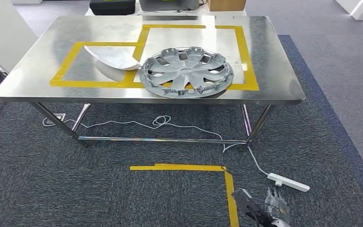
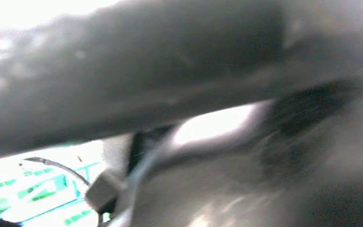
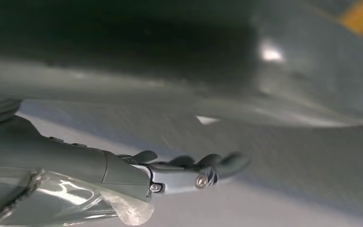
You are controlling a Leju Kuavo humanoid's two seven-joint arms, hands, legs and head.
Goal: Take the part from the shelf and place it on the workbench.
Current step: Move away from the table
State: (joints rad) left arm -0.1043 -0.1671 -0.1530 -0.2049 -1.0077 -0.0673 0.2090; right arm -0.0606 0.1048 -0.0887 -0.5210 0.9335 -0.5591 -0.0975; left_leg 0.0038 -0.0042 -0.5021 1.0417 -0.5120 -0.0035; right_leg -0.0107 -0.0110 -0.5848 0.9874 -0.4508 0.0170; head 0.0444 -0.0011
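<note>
Grey and dark-fingered, right robot hand (image 1: 264, 208) hanging low at the bottom edge of the head view, above the carpet beside a yellow tape corner (image 1: 227, 175). Fingers seen extended and gripping nothing in the right wrist view, so judged open and empty. Left robot hand: left wrist view blurred and blocked by a dark surface close to the lens; state cannot be told.

Further out, white power strip (image 1: 288, 181) on the carpet with its cable (image 1: 160, 122) running under the worktop. Steel worktop (image 1: 38, 71) ahead, marked with yellow tape rectangles (image 1: 246, 52). Silver wheel cover (image 1: 186, 72) lying flat, inner face up, mostly inside the right-hand rectangle, its near edge overlapping the tape. White curved panel (image 1: 113, 56) just beside it in the left-hand rectangle, its tip touching or nearly touching the cover's rim.

Judgement: parts already set on the worktop, neither visible hand carrying anything; placing step apparently complete for these items. Shelf not sighted from this position. Next move, if more parts remain, calls for turning away toward the shelf and raising a free hand.

Brands, labels, writing: none legible; green marks in the left wrist view too blurred to read.
</note>
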